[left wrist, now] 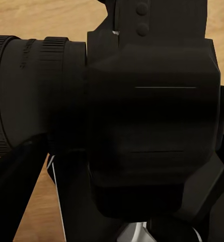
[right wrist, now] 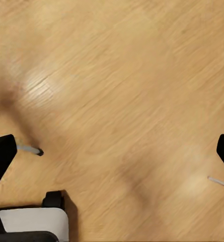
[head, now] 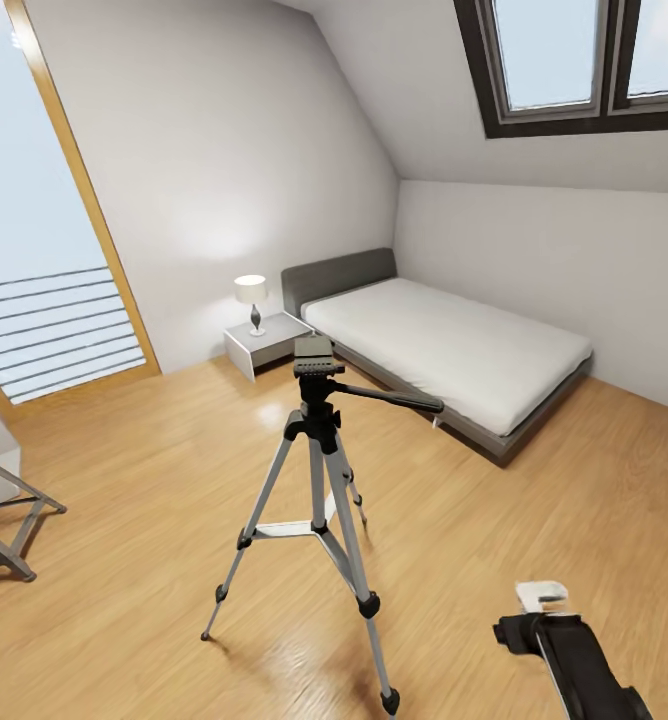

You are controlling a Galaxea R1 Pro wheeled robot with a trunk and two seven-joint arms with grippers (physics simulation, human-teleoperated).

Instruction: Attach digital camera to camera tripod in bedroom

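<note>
A camera tripod stands on the light wood floor of an attic bedroom, its three silver legs splayed and its black pan head topped by a bare mounting plate, the long handle jutting toward the low grey bed against the far wall. Beside the bed's head a white nightstand carries a small lamp; a wood-framed tall window fills the wall at the robot's left and a dark-framed skylight is set in the sloped ceiling. The legs of a grey metal stool show at the left edge of the head view.

The digital camera appears close up in the left wrist view, a dark boxy body with a ribbed lens barrel pointing sideways, wood floor visible behind it. It sits right against the left gripper, yet whether the fingers clamp it cannot be told, as they are lost in the black mass.

The right arm enters the head view low at the right, ending in the right gripper above the floor, well apart from the tripod. The right wrist view looks straight down on bare floorboards, with the right gripper spread wide, one dark fingertip at each side and nothing between them; the robot's white base shows at one corner.
</note>
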